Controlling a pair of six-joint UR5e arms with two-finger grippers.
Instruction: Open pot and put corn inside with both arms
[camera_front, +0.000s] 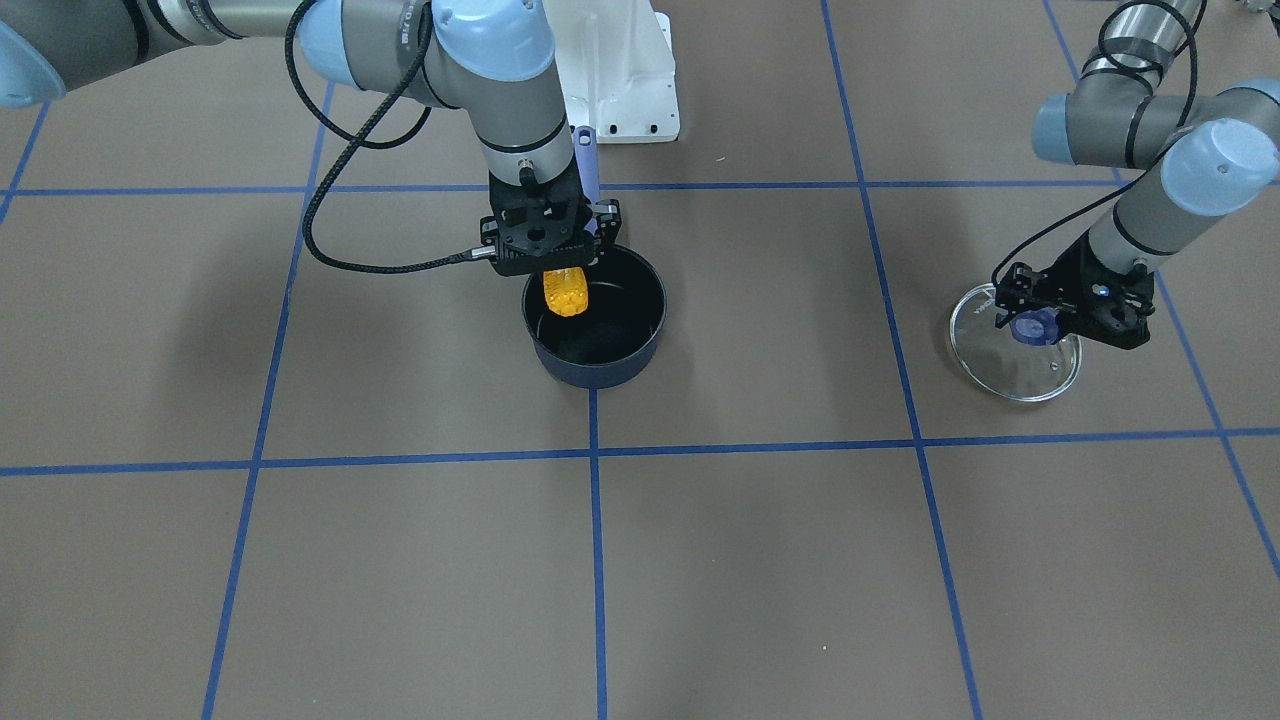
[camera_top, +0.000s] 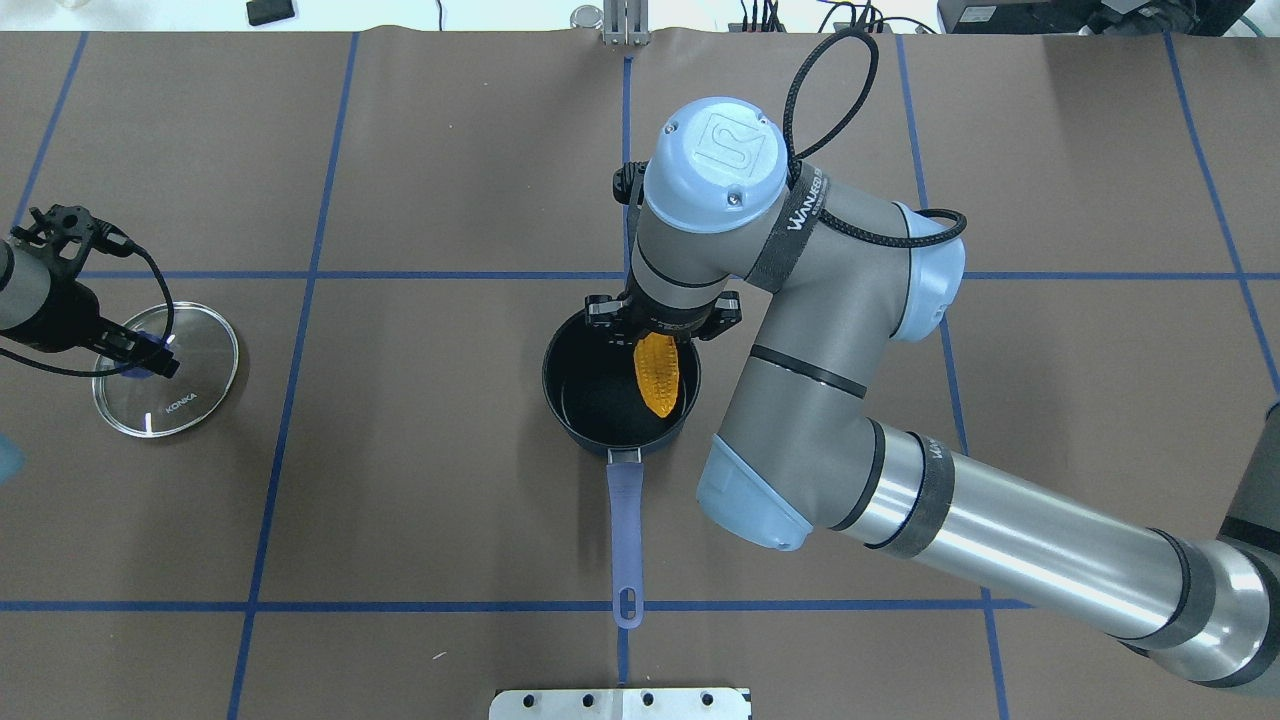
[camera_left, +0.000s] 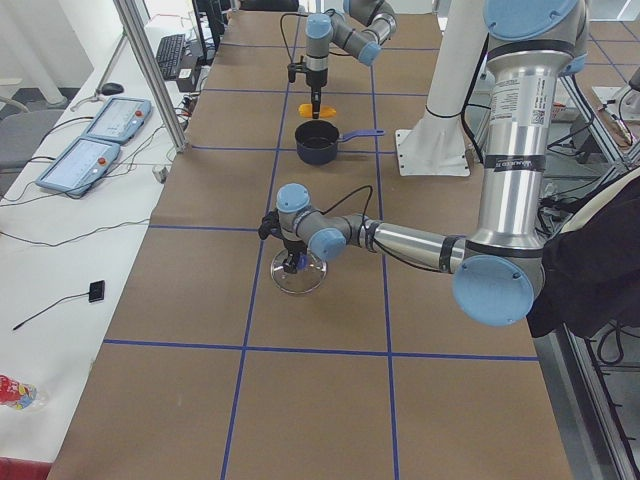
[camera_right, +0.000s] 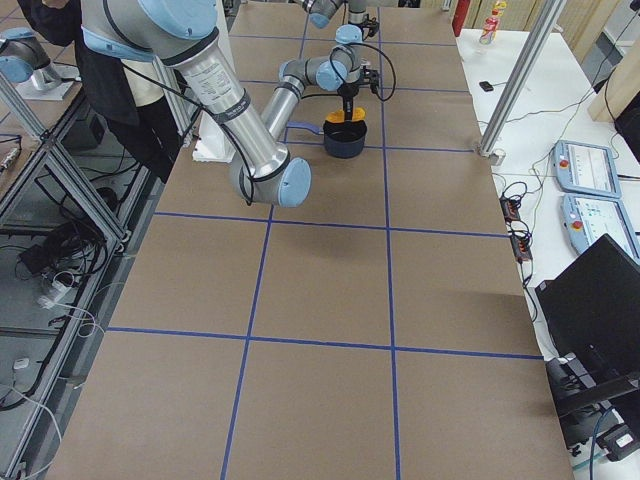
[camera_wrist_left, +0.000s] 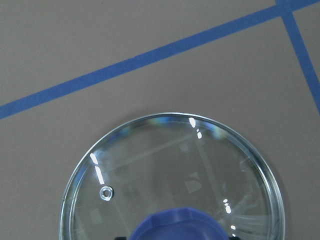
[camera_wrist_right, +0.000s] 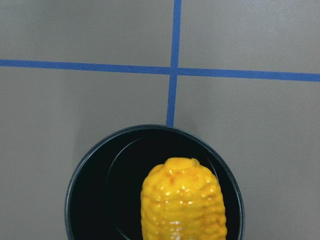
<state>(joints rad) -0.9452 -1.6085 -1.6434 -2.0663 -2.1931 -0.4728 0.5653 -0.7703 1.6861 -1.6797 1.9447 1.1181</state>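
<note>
Starting big: brown bench (camera_front: 760, 560), blue tape grid. Sweeping in from the right end, right arm (camera_top: 800, 330), bent down over mid-bench. Out towards the left end, left arm (camera_front: 1150, 210), angled low.

Mid-bench, open and lidless: the pot (camera_front: 595, 370), handle (camera_top: 625, 530) aimed at the robot-side edge. Flat on the bench near the left end, well apart from the pot: glass lid (camera_front: 1010, 378).

Clamped in the right pincer (camera_front: 560, 262): the corn (camera_top: 659, 375), tip down, hanging over the pot's mouth, nearer one side than dead centre. Left pincer (camera_front: 1035, 325) down at the purple knob (camera_wrist_left: 180, 225), straddling it. Gripping or slack? Cannot tell.

Now the worry. Looks like the release step. Risky to let go from up here: off-centre, so liable to clip the rim and tumble out onto the bench. Risky too to descend much closer to the wall: light pot, easily shoved or tipped.

Hard to make out: right fingertips, buried behind wrist and corn. Pot floor, plain black, no detail. Left fingers, cut off at the bottom of the wrist view.
</note>
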